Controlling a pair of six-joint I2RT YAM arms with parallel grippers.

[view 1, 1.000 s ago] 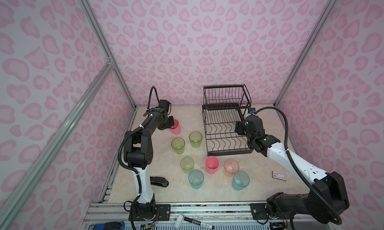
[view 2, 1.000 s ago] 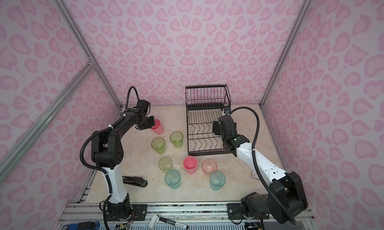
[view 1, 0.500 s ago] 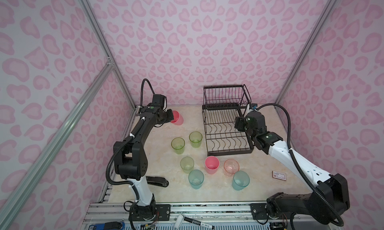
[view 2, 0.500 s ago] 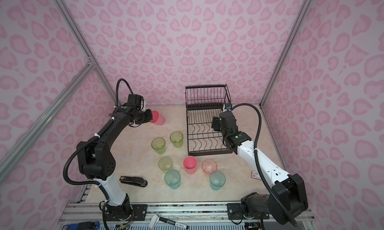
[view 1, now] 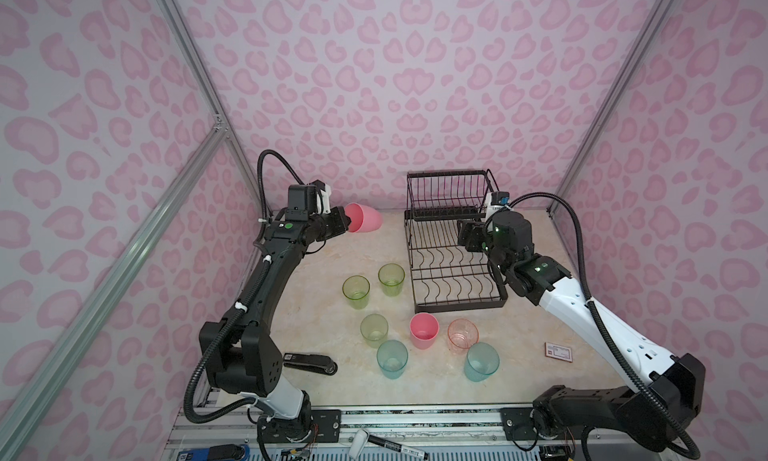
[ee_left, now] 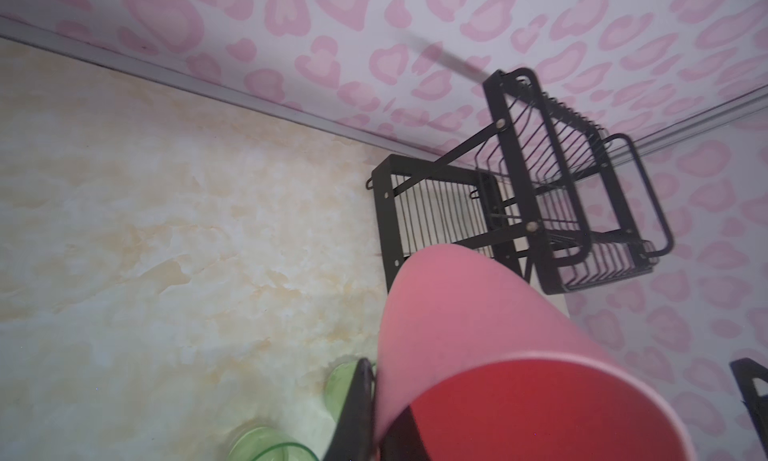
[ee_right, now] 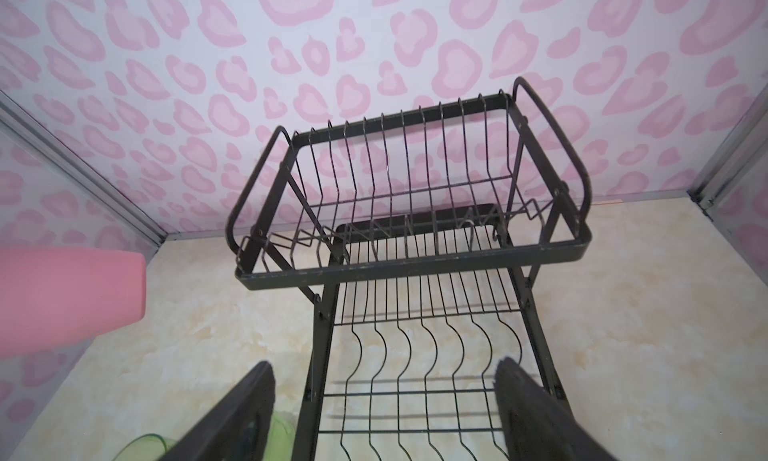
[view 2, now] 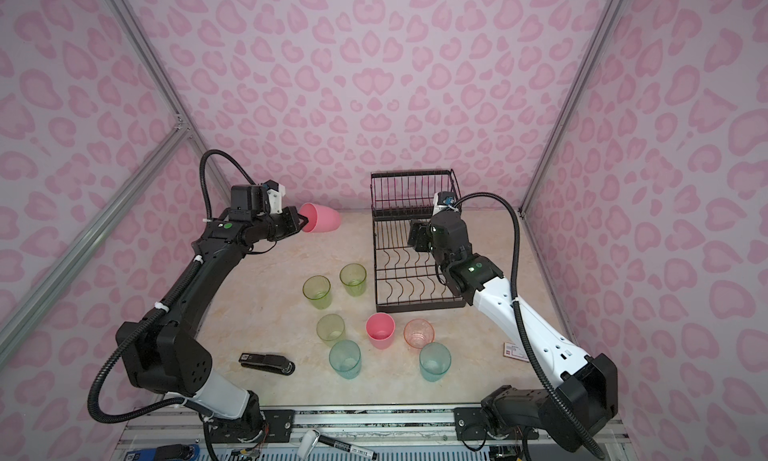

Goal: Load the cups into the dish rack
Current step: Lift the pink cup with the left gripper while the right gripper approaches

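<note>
Left hand is clamped on the rim wall of a pink cup. In the left wrist view one finger sits outside the wall and the other is inside the mouth. The cup is off the bench, lying sideways in the air with its mouth at the hand and its base toward the dish rack. It hangs near the back wall, left of the rack and well apart from it.

Right hand hovers over the rack's lower slotted tier, just in front of the upper basket. In the right wrist view the fingers are spread wide. Only rack wires show between them, and the hand has hold of nothing.

Seven other cups stand upright on the bench, mouths up:
- Two yellow-green cups are side by side, just left of the rack's front corner.
- The third yellow-green cup is nearer the front edge.
- The second pink cup and the orange-pink cup are side by side, just in front of the rack.
- The teal cups are frontmost. One is tight against the third yellow-green cup and the other against the orange-pink. Can't tell whether they touch.

A black stapler lies on the bench by the left arm's base. A small card lies near the right arm.
</note>
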